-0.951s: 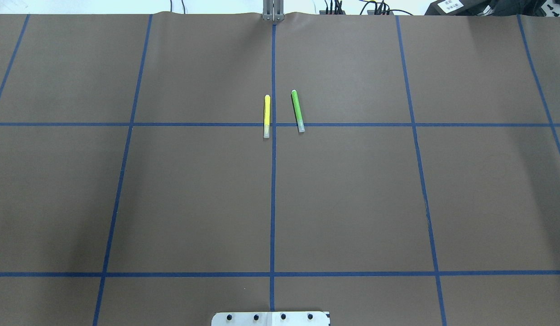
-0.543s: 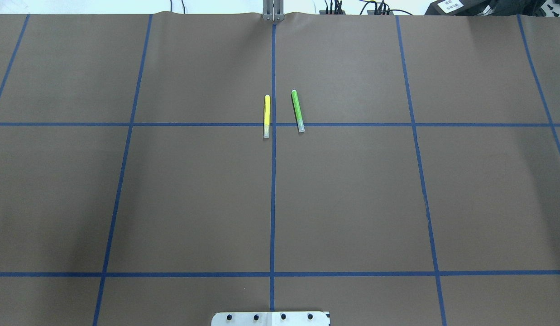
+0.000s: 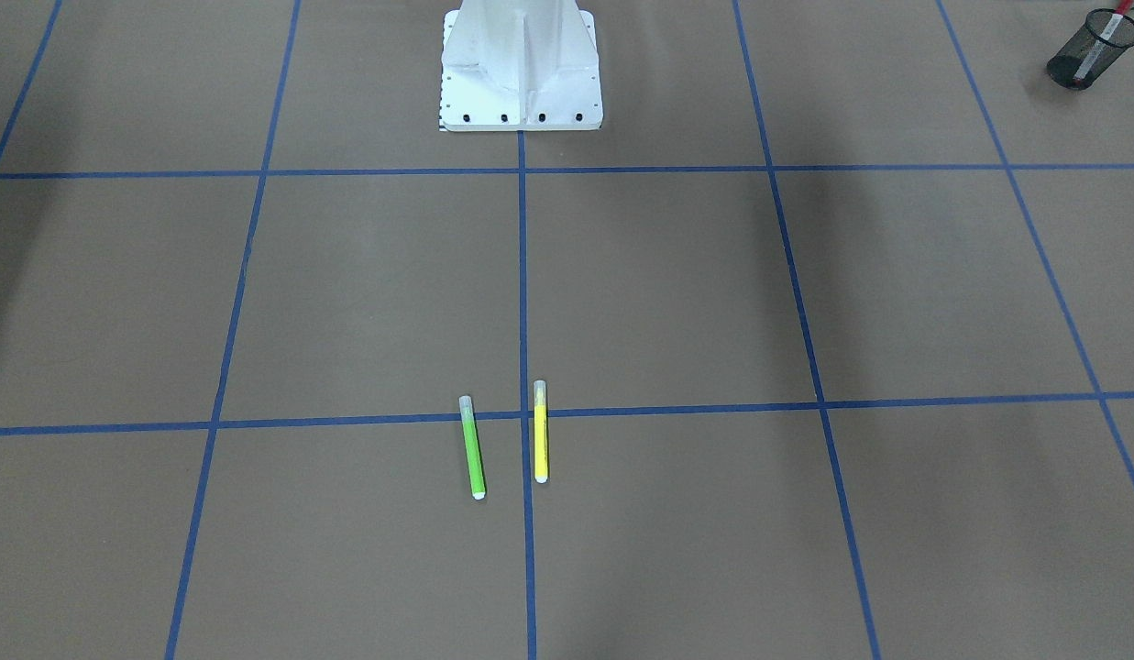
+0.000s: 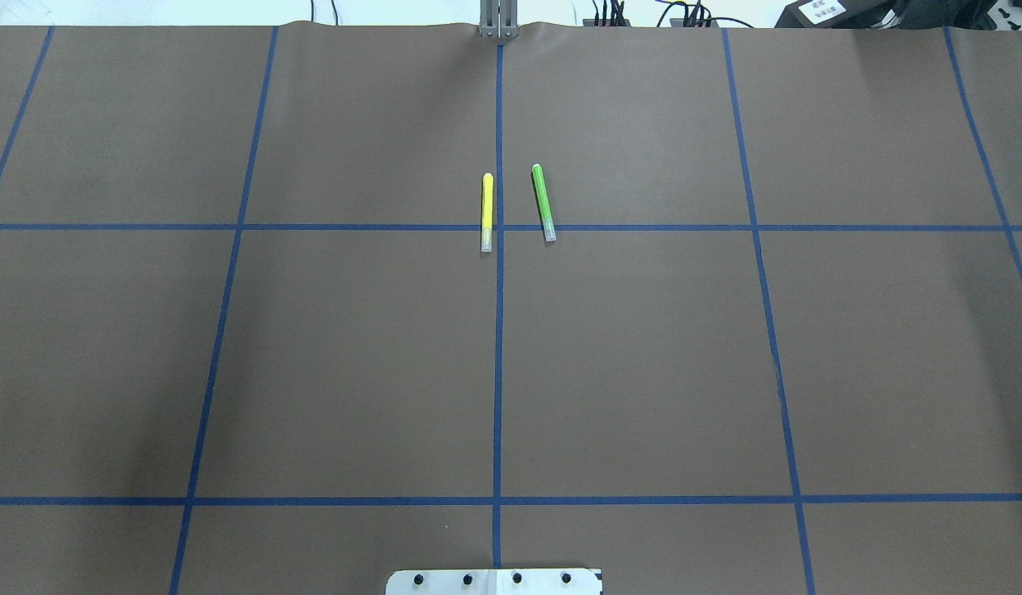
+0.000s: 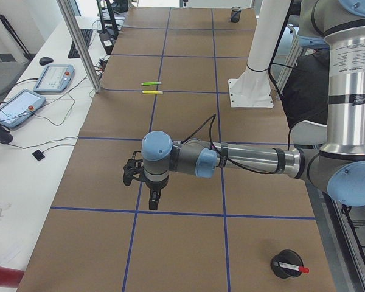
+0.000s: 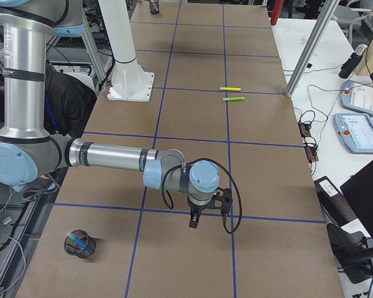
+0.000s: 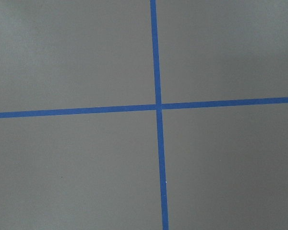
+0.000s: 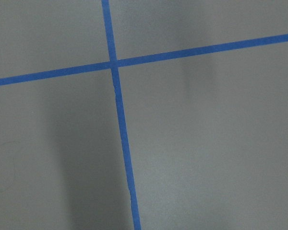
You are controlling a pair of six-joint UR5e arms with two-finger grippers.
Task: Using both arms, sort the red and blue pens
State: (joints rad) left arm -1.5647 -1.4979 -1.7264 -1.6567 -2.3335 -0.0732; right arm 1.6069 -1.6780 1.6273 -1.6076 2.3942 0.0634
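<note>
The red marker (image 5: 294, 267) lies tilted in a black mesh cup (image 5: 285, 264) near the robot's left end of the table; the same cup (image 3: 1091, 50) shows at the front-facing view's top right. The blue pen (image 6: 81, 239) rests in another mesh cup (image 6: 79, 244) at the right end. My left gripper (image 5: 152, 204) hangs over bare paper at a tape crossing, away from the cup. My right gripper (image 6: 193, 221) hovers likewise over a tape line. I cannot tell whether either is open or shut. Both wrist views show only brown paper and blue tape.
A yellow pen (image 4: 487, 212) and a green pen (image 4: 544, 202) lie side by side at the table's centre line, far from both grippers. The white robot base (image 3: 521, 69) stands at mid-table. Tablets and cables (image 5: 24, 103) sit on the side desk.
</note>
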